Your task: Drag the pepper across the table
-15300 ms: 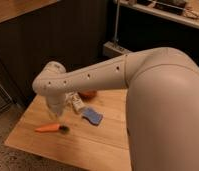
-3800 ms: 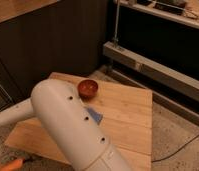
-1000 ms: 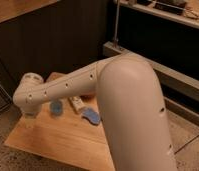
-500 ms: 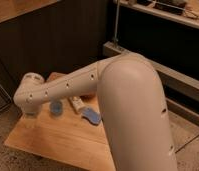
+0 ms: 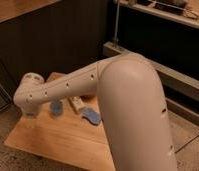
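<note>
Arm moved; gripper over table, two blue pieces.

The white arm fills the right and centre of the view, its thick upper segment rising from the lower right. From a rounded bend a slimmer forearm runs left and slightly down, dotted with small dark holes. The gripper hangs below the wrist joint at the forearm's far left end, pointing down.
</note>
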You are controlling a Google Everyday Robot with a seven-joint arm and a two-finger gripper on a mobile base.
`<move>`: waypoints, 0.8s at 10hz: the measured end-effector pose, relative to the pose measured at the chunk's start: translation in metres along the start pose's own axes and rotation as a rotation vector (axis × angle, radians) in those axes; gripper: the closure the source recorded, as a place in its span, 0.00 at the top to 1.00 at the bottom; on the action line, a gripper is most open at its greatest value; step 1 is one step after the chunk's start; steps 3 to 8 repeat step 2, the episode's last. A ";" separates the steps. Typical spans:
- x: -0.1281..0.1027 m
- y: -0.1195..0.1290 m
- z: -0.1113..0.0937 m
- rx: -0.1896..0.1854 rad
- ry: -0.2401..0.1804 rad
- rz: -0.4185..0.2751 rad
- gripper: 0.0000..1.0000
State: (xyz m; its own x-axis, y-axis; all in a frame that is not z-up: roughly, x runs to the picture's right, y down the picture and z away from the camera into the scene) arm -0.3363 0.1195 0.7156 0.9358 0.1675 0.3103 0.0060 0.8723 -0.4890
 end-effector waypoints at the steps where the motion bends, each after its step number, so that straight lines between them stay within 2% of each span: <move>1: 0.000 0.000 0.001 -0.001 0.000 0.000 0.80; 8: 0.000 0.000 0.001 -0.001 0.001 0.000 0.80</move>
